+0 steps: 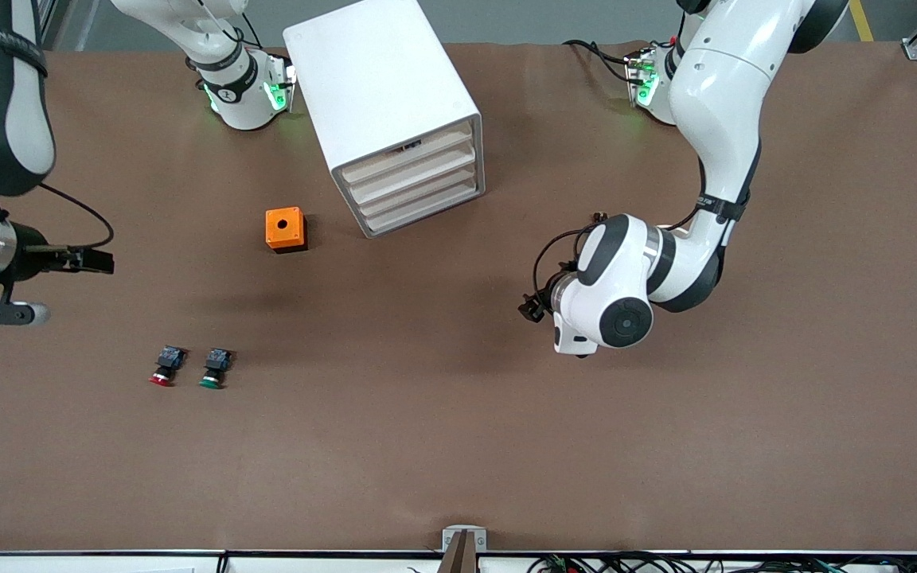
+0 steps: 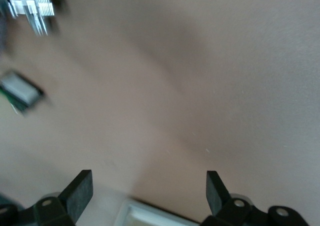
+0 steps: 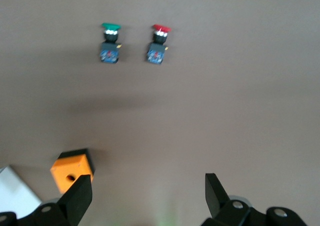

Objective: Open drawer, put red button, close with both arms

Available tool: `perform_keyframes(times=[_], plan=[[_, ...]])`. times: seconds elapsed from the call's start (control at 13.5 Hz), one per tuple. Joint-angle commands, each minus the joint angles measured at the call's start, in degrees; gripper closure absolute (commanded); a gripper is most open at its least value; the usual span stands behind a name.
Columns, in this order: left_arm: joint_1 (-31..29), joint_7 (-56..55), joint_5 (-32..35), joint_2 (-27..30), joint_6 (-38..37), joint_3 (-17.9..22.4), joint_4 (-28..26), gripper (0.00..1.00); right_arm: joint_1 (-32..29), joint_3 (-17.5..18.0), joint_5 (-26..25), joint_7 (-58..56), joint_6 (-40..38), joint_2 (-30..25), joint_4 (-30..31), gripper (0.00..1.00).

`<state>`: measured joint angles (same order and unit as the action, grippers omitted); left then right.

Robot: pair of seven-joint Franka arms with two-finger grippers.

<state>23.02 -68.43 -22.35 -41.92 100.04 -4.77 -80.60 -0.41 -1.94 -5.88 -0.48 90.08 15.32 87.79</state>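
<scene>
From the right arm's end, the right gripper (image 3: 145, 196) hangs with fingers spread and empty, the red button (image 1: 165, 367) lies on its side on the brown matte table (image 1: 458, 446), red cap toward the front camera beside its green twin (image 1: 215, 368), then the closed drawer (image 1: 415, 173), and the left gripper (image 2: 149, 192) spread empty.

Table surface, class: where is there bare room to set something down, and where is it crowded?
Bare: the wide brown table strip nearer the front camera than the red button and green button, and the left arm's end of the table. Crowded: between the orange box and the cabinet, and around the two buttons, which lie side by side.
</scene>
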Motion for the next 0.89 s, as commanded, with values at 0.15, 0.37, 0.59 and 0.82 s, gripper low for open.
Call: perform_keyframes(times=[0.15,0.37,0.59,0.82], plan=[[-8.50,-6.72,-4.45,-0.79,-10.71,0.81,1.06,0.00,-1.70,0.27,-1.32,0.30,12.36,3.93,5.97,0.00],[-8.43,-9.60,-6.11,-1.76,-17.32,0.81,1.15,0.00,-1.70,0.27,-1.06,4.42,21.95,5.59,11.94,0.00],[-6.59,-31.67,-18.39,-2.64,-18.21,0.37,1.15,0.00,-1.78,0.27,-0.97,7.42,30.04,8.75,15.04,0.00],[-0.01,-52.72,-23.34,-4.04,-18.13,0.37,1.67,0.00,-2.66,0.35,-0.71,7.60,33.39,11.91,15.30,0.00]])
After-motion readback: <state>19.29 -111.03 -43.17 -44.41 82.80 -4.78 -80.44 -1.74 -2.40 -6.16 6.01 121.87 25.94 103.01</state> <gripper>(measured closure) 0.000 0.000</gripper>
